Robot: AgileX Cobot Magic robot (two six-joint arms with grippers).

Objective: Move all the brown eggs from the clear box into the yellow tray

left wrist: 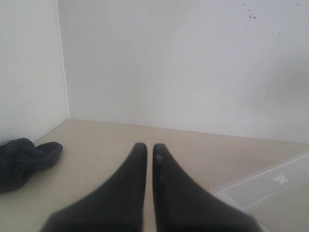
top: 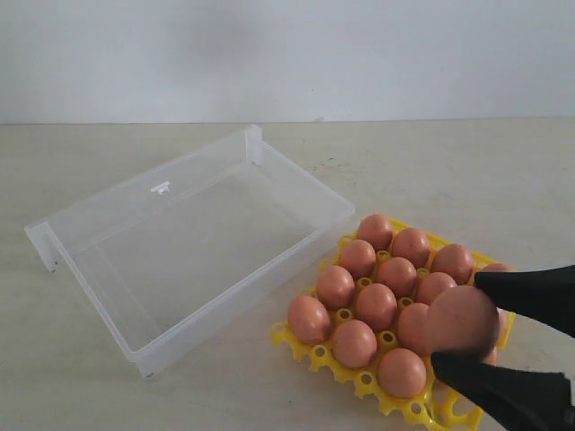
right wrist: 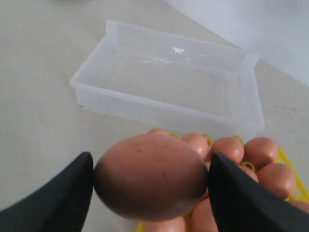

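At the near right of the bench [top: 90, 386], over the right side of the yellow tray [top: 359, 382]: right gripper [top: 456, 321], black, spread wide and clamped on one brown egg [top: 460, 319], a finger pressed against each end. Carried higher than the eggs beneath, judging by the right wrist view; contact with any cup impossible to tell.

Seated in the tray's cups: a dozen or so more brown eggs [top: 376, 305], packed in rows, touching or nearly touching their neighbours, yellow pegs showing between. One open cup at the near corner, next to the lower finger.

Left of the tray and just beside it, set at a slant: clear box [top: 198, 242], open-topped, only its bare floor and low walls on show. Near right wall close to the tray's far left edge, apparently not touching.

Seen in the left wrist view only: left gripper [left wrist: 146, 147], fingers drawn together to a thin slit, poised above bare bench before a pale wall. Also on the bench there: a crumpled dark cloth [left wrist: 24, 162] by the corner of the walls, and an edge of the clear box.
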